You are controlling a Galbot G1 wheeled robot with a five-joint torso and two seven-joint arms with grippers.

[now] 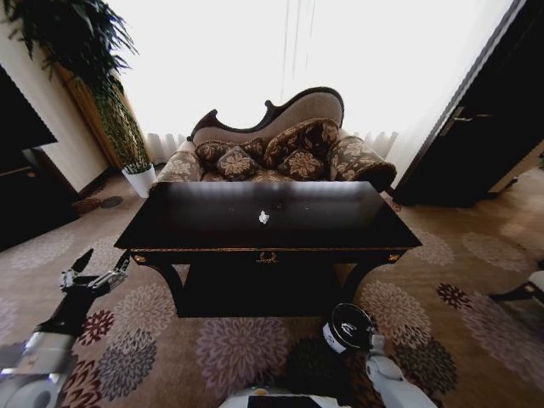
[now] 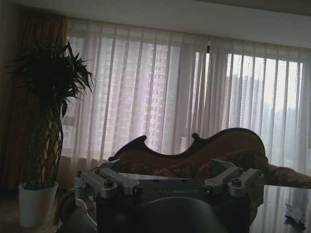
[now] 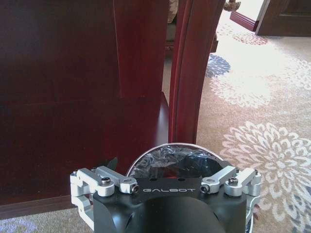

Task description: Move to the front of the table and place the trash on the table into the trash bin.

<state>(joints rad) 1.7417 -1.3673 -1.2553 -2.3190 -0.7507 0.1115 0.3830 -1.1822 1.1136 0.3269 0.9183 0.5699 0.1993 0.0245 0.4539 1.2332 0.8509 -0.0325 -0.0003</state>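
One white paper ball (image 1: 264,218) on table (image 1: 340,223); sofa (image 1: 280,144) behind; right pincer (image 3: 165,167) over trash bin (image 1: 347,327), grip unclear; left pincer (image 1: 100,270) spread.

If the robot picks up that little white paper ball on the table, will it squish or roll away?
The paper ball looks crumpled and tiny, so it is probably very light and would likely squash in a grip. Its wrinkly shape suggests it won't roll far, but the table looks glossy, so a nudge might make it slide.
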